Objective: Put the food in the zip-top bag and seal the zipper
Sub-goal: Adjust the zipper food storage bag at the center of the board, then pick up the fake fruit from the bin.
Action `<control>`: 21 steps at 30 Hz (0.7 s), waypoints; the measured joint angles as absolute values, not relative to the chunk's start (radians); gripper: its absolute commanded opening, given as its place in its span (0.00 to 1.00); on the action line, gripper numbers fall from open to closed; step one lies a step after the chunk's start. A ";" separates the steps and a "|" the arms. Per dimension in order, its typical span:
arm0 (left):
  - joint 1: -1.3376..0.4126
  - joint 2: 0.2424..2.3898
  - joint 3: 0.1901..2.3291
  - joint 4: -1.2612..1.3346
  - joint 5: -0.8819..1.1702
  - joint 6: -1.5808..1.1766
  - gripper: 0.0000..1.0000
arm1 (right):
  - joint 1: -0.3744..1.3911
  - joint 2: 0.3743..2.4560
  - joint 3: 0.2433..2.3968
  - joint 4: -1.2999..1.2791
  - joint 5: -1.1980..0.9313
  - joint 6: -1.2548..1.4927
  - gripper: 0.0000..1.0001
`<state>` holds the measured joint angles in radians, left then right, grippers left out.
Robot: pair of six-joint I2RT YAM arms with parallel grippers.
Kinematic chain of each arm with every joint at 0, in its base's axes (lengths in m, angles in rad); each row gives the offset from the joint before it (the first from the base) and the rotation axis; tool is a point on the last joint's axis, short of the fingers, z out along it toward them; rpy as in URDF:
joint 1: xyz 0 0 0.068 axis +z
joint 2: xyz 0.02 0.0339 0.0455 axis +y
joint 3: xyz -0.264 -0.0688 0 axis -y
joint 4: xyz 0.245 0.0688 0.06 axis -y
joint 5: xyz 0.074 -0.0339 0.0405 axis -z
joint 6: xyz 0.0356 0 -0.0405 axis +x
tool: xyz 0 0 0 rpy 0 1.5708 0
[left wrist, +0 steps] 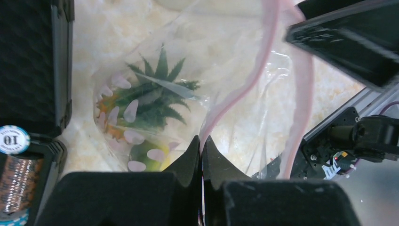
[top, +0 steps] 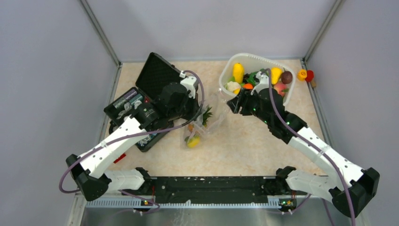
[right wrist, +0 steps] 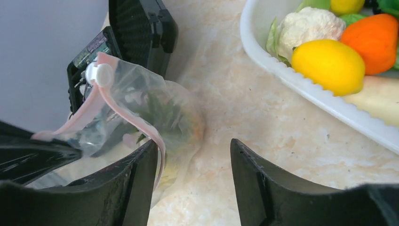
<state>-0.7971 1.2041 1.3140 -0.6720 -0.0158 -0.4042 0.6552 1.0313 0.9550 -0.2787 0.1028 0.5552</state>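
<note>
Nearest the arms, the zip-top bag [top: 205, 123] lies on the table [right wrist: 263, 122], its bottom toward the bases and its mouth raised. A pineapple [left wrist: 155, 94] and a yellow piece [top: 193, 141] are inside. The left jaws are pinched shut on the zipper [left wrist: 263, 52], holding one lip of the mouth up. That grip looks worth leaving alone, since a slack lip would likely fold over the opening.

Just beyond, the right jaws stand apart with nothing between them, beside the bag's mouth. The pink strip rests against one of their fingers [right wrist: 141, 174]. The step in hand is probably fetching the next piece, so the right arm should lift clear first rather than drag the strip sideways.

Farther off is the white tub [right wrist: 282, 61], holding a cauliflower [right wrist: 308, 26], a yellow mango [right wrist: 329, 63], an orange [right wrist: 376, 35] bell pepper and more. The mango lies on top, nearest the rim. It looks glossy and rounded, so the grip should go across its middle and close gently, then release it well past the strip
</note>
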 measured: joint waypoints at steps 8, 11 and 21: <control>-0.797 1.206 1.258 -0.598 -0.024 -0.427 0.00 | 0.652 0.891 1.016 -0.320 0.129 0.471 0.58; -0.797 1.206 1.258 -0.582 -0.022 -0.429 0.00 | 0.649 0.868 1.052 -0.323 0.240 0.436 0.61; -0.796 1.205 1.249 -0.567 0.039 -0.429 0.00 | 0.266 1.091 1.111 -0.382 0.201 0.385 0.64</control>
